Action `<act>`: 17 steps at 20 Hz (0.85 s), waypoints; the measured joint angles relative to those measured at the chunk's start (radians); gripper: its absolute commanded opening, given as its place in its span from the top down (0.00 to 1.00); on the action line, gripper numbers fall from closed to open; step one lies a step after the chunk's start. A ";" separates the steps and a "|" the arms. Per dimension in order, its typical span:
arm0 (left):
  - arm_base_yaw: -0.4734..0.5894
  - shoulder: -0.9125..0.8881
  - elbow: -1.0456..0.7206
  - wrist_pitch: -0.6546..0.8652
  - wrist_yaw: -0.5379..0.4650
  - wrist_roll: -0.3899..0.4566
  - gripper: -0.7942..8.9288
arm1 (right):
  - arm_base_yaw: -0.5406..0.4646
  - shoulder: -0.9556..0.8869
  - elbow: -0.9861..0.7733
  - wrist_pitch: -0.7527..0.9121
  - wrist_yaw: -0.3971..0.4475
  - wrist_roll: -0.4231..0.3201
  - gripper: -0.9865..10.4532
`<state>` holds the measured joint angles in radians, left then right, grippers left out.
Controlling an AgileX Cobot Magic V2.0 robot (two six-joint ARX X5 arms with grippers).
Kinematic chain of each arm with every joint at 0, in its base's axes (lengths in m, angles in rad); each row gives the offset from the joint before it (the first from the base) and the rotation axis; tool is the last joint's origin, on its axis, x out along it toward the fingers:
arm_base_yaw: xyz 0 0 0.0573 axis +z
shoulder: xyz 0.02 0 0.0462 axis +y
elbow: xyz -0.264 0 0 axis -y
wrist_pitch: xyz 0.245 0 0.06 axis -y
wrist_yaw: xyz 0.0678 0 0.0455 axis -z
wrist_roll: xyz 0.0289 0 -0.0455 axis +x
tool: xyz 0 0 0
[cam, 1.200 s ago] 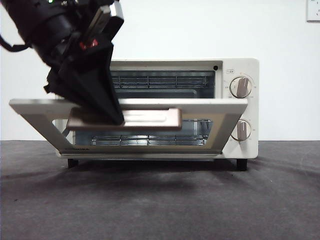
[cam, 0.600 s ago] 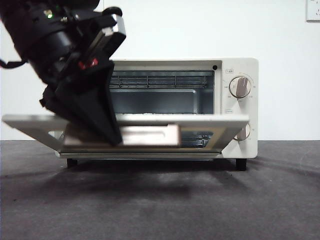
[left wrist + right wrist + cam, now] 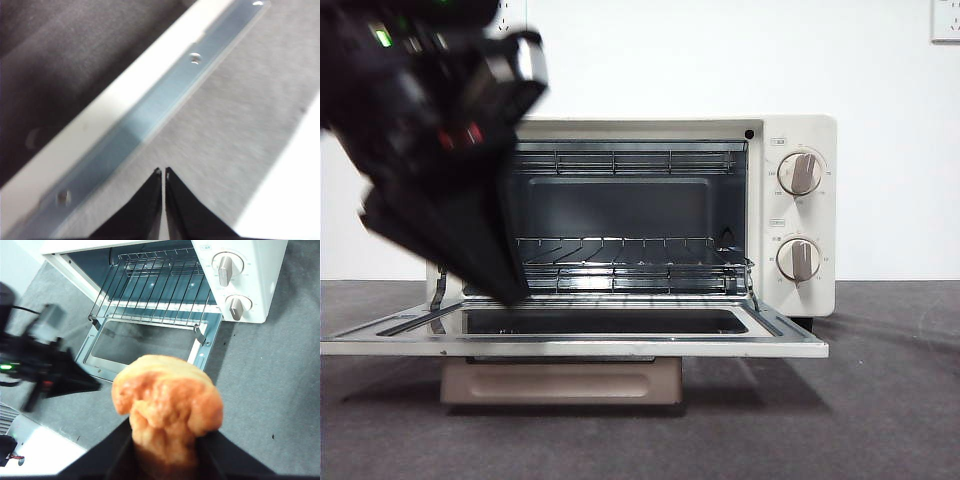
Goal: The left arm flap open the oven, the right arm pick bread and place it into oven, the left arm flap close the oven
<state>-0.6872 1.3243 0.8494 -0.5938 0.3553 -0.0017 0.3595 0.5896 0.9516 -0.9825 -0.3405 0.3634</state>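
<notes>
The cream-white boxy toaster oven stands on the dark grey table with its glass door dropped flat toward the front camera, cavity and wire rack exposed, so the opening step looks done, and loading and closing remain. The small golden-brown bun of bread is pinched between the black jaws of the right gripper, held above the table in front of the open door, its longer axis roughly upright and its rounded top up. The left gripper, jaws pressed together, hovers over the door's near-left edge.
</notes>
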 measured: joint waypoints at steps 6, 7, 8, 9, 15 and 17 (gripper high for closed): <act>-0.001 -0.340 0.076 -0.092 0.003 -0.070 0.90 | 0.013 0.070 0.000 0.040 -0.078 0.000 0.82; -0.001 -0.383 0.077 -0.094 0.001 -0.083 0.90 | 0.021 0.089 0.000 0.060 -0.078 0.000 0.82; -0.001 -0.444 0.077 -0.100 -0.018 -0.103 0.90 | 0.035 0.116 0.000 0.097 -0.078 0.000 0.82; -0.001 -0.492 0.077 -0.106 -0.042 -0.118 0.90 | 0.052 0.143 0.000 0.134 -0.077 0.001 0.82; -0.001 -0.733 0.077 -0.203 -0.171 -0.144 0.90 | 0.196 0.334 0.000 0.378 -0.062 0.013 0.82; -0.001 -0.777 0.077 -0.226 -0.186 -0.144 0.90 | 0.231 0.394 0.000 0.444 -0.031 0.021 0.82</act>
<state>-0.6880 0.5476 0.9260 -0.8196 0.1692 -0.1459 0.5907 0.9833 0.9516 -0.5385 -0.3714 0.3840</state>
